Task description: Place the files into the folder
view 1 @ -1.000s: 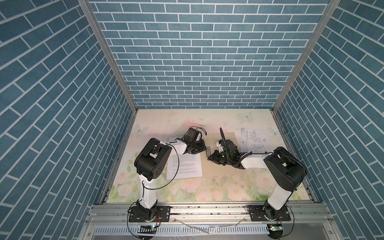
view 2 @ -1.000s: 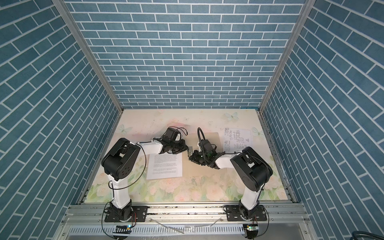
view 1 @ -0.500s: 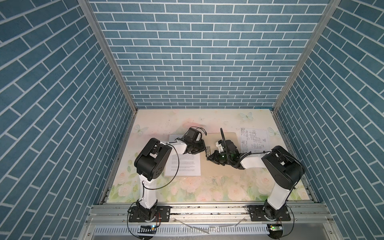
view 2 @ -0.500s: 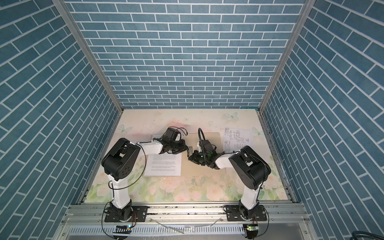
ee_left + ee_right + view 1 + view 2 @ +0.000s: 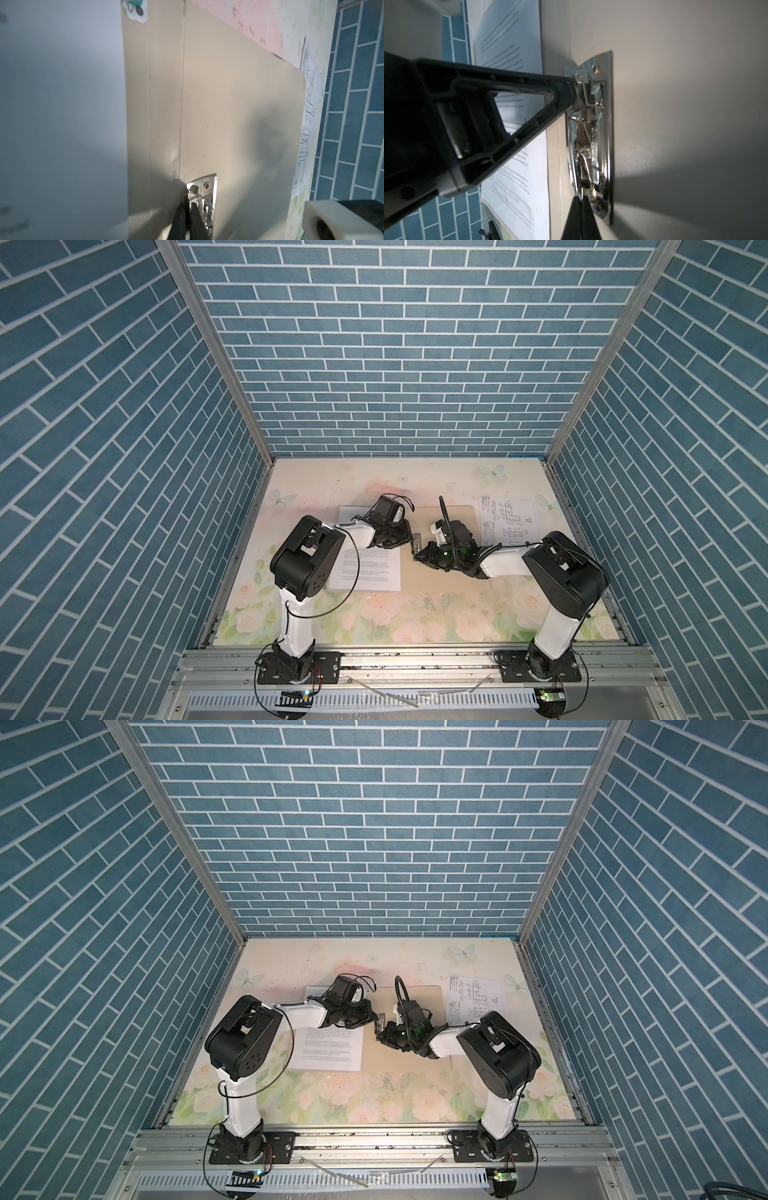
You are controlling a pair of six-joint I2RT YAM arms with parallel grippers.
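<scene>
Blue brick-patterned walls [image 5: 382, 364] box in a glossy tabletop [image 5: 374, 485] printed with pale roses and butterflies.

In both top views the tan folder [image 5: 419, 572] lies open and flat in the middle of the table, matte cardboard with rounded corners. The text sheet [image 5: 374, 572], white and rectangular, lies on the folder's left half, partly under the left arm. The drawing sheet [image 5: 508, 520] lies flat on the table by the folder's right edge; whether it overlaps that edge cannot be told here. The left gripper [image 5: 409, 540] and right gripper [image 5: 417, 554] meet nose to nose at the small shiny metal clip [image 5: 417, 542] on the spine.

In the left wrist view, the folder [image 5: 228, 104] shows smooth beige card with two straight fold creases and a little wheelbarrow sticker [image 5: 136, 9] at one corner. The left gripper's [image 5: 188, 209] dark tapered jaws are pressed together, tips against the clip's [image 5: 207, 199] chrome plate.

In the right wrist view, the clip [image 5: 591, 135] is a long polished plate with wire springs and rivet holes. The right gripper [image 5: 581, 202] is clenched, its pointed tips at one end of the mechanism; the left gripper [image 5: 572, 91], triangular black plastic, touches the other end. Whether either actually pinches the metal cannot be told. The text sheet [image 5: 512, 52] lies beside the clip.
</scene>
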